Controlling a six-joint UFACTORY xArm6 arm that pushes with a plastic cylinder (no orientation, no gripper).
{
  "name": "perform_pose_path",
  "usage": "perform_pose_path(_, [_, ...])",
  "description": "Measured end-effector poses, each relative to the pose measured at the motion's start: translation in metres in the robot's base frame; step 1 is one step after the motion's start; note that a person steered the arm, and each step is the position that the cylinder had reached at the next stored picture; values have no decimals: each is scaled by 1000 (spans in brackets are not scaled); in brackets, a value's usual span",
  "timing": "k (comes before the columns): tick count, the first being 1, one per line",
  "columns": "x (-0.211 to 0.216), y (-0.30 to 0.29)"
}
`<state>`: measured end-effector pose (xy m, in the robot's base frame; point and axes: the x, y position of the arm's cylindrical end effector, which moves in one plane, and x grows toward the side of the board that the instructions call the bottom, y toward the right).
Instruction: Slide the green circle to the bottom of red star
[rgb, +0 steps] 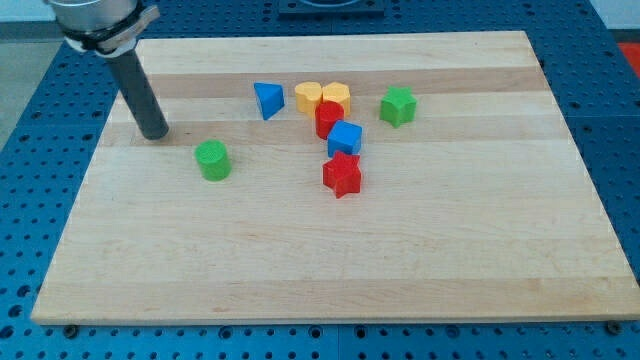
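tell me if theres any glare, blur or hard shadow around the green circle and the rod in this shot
Camera view: even, soft light, no glare on the wooden board; the green circle and red star are sharp, with only faint shadows at their bases; my tip, up-left of the circle, casts a small soft shadow; the arm above the rod is cropped.

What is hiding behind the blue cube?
A red block sits right behind the blue cube, toward the view's top. Its lower part is covered, so its shape is unclear.
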<state>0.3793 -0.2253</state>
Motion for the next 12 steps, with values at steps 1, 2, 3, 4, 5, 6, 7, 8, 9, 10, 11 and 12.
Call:
perform_pose_path(1, [0, 2])
perform_pose_path(2, [20, 42])
perform_pose_path(3, [29, 57])
perform_pose_path(4, [30, 57])
perform_pose_path(5, [51, 61])
perform_pose_path(6, [55, 62])
perform_pose_path(7, [57, 72])
perform_pose_path(8, [62, 102])
perform_pose_path(9, [62, 110])
perform_pose_path(10, [68, 110])
perform_pose_path(11, [83, 115])
perform_pose_path(12, [84, 115])
